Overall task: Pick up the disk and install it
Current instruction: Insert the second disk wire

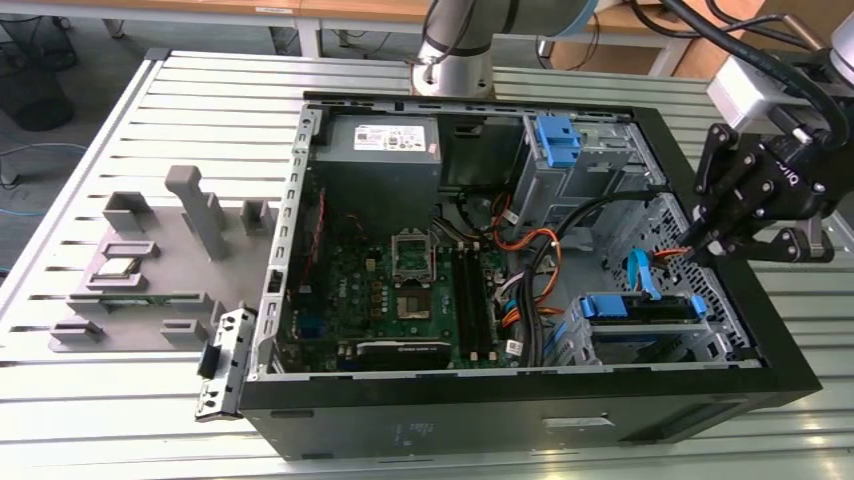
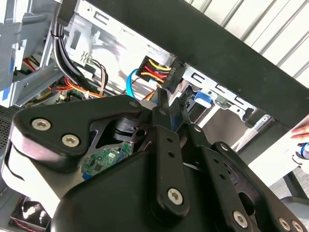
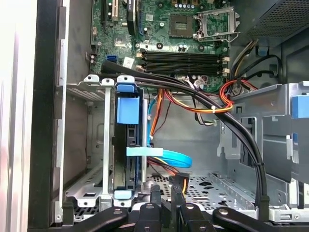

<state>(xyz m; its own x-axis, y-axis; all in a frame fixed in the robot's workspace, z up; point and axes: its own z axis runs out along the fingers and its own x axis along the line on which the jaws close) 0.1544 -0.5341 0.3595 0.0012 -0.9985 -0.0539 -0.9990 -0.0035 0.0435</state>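
The disk (image 3: 124, 154) stands on edge in its cage (image 3: 82, 121), just ahead of the claw (image 3: 165, 188) and a little to one side, with its blue caddy tab at the far end. It looks seated, so the pick-up and slide-in seem done. The work in hand appears to be the cabling at the disk's near end.

The claw hangs at the case's top rim, right at the plug (image 2: 157, 72) with the yellow, red and black wires. The claw is nearly closed, but I cannot tell whether it has the plug at all.

To do this well, I judge:
- Keep the plug square to the disk's end; a tilted plug will jam or bend.
- Press along the disk's long line only, so the caddy is not pushed sideways in the cage.
- Mind the blue cable (image 3: 169, 157) that loops between claw and disk; it could get trapped under the plug.
- Stay clear of the black bundle (image 3: 231, 125) that runs across on the claw's other side
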